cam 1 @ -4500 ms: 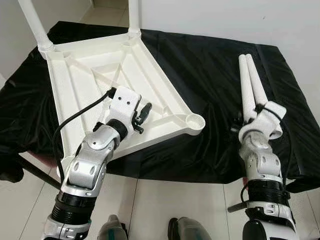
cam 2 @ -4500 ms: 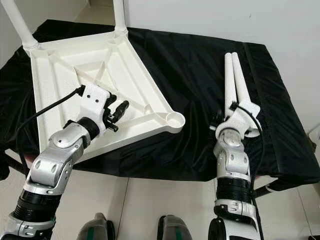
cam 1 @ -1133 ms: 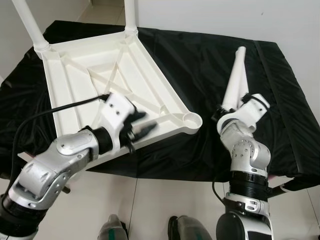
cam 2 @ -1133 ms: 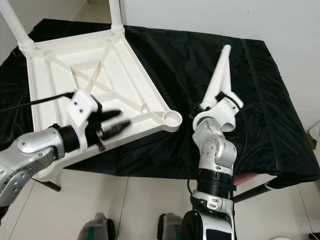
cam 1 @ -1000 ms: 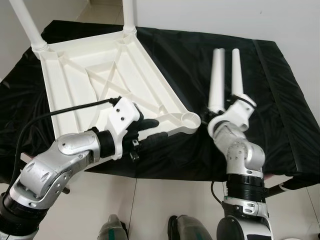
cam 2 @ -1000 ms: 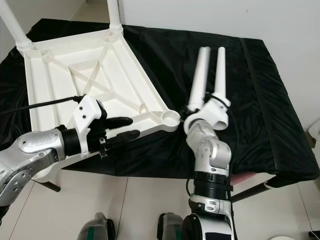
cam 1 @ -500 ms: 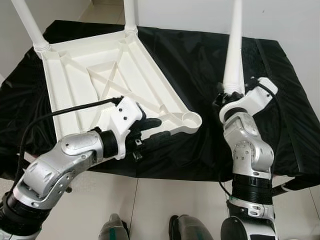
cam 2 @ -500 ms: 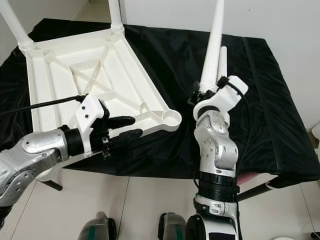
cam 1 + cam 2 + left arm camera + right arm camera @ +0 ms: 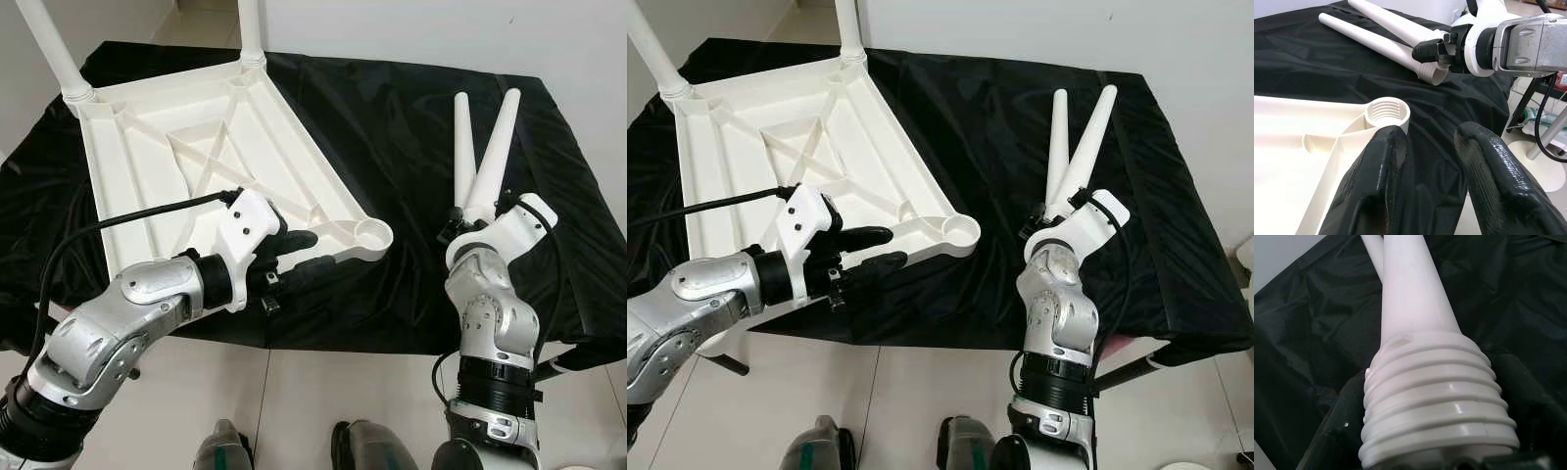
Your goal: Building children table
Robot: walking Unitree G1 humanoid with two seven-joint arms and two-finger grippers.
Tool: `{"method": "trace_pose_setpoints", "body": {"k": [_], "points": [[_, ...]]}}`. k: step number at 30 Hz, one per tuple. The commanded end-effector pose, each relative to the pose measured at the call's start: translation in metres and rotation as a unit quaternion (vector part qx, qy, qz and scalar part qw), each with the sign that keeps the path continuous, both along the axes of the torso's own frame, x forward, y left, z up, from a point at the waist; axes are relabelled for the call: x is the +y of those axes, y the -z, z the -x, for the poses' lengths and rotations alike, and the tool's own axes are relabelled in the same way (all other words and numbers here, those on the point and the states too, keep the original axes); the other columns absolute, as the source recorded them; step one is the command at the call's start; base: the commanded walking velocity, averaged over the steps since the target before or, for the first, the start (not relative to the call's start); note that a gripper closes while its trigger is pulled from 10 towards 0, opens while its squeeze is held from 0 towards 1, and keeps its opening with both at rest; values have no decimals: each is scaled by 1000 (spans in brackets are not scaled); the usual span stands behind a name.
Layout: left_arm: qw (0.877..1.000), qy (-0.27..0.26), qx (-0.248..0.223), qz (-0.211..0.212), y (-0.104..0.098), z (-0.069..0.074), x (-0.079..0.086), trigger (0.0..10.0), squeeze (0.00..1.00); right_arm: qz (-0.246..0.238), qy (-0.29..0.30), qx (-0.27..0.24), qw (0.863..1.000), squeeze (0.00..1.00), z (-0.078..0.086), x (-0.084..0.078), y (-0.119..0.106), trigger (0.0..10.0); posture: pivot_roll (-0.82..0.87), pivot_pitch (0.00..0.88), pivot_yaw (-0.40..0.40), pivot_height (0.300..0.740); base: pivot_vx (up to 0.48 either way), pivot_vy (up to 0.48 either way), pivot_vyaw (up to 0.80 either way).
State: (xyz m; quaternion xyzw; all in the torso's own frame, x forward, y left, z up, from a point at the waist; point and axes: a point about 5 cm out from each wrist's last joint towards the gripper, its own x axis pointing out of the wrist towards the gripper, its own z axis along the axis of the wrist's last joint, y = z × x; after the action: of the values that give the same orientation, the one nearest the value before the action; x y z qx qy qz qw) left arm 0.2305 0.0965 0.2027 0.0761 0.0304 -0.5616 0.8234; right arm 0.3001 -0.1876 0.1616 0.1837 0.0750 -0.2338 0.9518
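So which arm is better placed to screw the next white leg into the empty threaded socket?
The right: its claw already grips a white plastic leg. The left claw is open beside the socket.

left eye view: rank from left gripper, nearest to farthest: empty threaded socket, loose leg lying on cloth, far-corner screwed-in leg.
1. Empty threaded socket, tabletop corner just past the open left gripper.
2. Loose leg, flat on the black cloth, toward the robot's right.
3. Screwed-in leg, upright at the far left corner.
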Motion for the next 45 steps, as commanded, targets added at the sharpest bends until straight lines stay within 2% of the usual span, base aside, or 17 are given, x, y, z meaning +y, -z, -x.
{"method": "trace_pose_setpoints", "body": {"k": [1,8,11,14,16,18,20,23,24,27,28,30,34,36,37,39,45], "points": [[1000,17,-4,-4,-1,2,0,10000,0,-23,-13,44,999,0,3,4,19,10000,-75,84,13,740,0,0,0],[1000,15,-5,-3,-2,1,0,10000,0,-23,-43,61,997,0,2,12,24,10000,-74,84,13,740,0,0,0],[1000,13,-7,-1,-2,0,0,10000,0,-6,-106,71,992,0,-2,24,23,10000,-77,84,12,740,0,0,0],[1000,14,-7,1,-3,0,-1,10000,0,-8,-192,59,980,0,-4,43,21,10000,-78,82,13,740,0,0,0],[1000,14,-7,1,-3,0,-1,10000,0,-8,-192,59,980,0,-4,43,21,10000,-78,82,13,740,0,0,0],[1000,14,-7,2,-3,0,-1,10000,0,-10,-213,46,976,0,-5,48,17,10000,-79,82,12,740,0,0,0],[1000,14,-6,3,-3,0,-1,10000,0,-10,-249,-2,968,0,-5,56,4,10000,-78,82,12,740,0,0,0],[1000,14,-6,3,-3,0,-1,10000,0,-9,-265,-22,964,0,-5,59,-3,10000,-79,81,12,740,0,0,0],[1000,13,-6,3,-3,0,-1,10000,0,-6,-269,-53,962,0,-6,59,-11,10000,-77,81,12,740,0,0,0],[1000,12,-4,5,-3,0,-1,10000,0,5,-246,-84,965,0,-6,53,-21,10000,-77,83,12,740,0,0,0],[1000,11,-3,6,-3,0,-2,10000,0,7,-221,-100,970,0,-8,46,-26,10000,-78,82,11,740,0,0,0],[1000,9,-2,7,-2,0,-2,10000,0,44,-179,-123,975,0,-8,32,-32,10000,-77,82,11,740,0,0,0],[1000,7,-1,9,-1,0,-3,10000,0,48,-181,-161,969,0,-8,23,-40,10000,-78,80,12,740,0,0,0],[1000,9,1,12,-1,1,-4,10000,0,51,-122,-156,979,0,-8,6,-42,10000,-80,81,11,740,0,0,0],[1000,9,1,12,-1,1,-4,10000,0,51,-122,-156,979,0,-8,6,-42,10000,-80,81,11,740,0,0,0],[1000,8,2,13,-1,1,-5,10000,0,62,-68,-114,989,0,-6,-6,-28,10000,-78,79,11,740,0,0,0],[1000,7,4,13,-1,2,-5,10000,0,77,-40,-47,995,0,-3,-10,-1,10000,-74,81,12,740,0,0,0]]}}
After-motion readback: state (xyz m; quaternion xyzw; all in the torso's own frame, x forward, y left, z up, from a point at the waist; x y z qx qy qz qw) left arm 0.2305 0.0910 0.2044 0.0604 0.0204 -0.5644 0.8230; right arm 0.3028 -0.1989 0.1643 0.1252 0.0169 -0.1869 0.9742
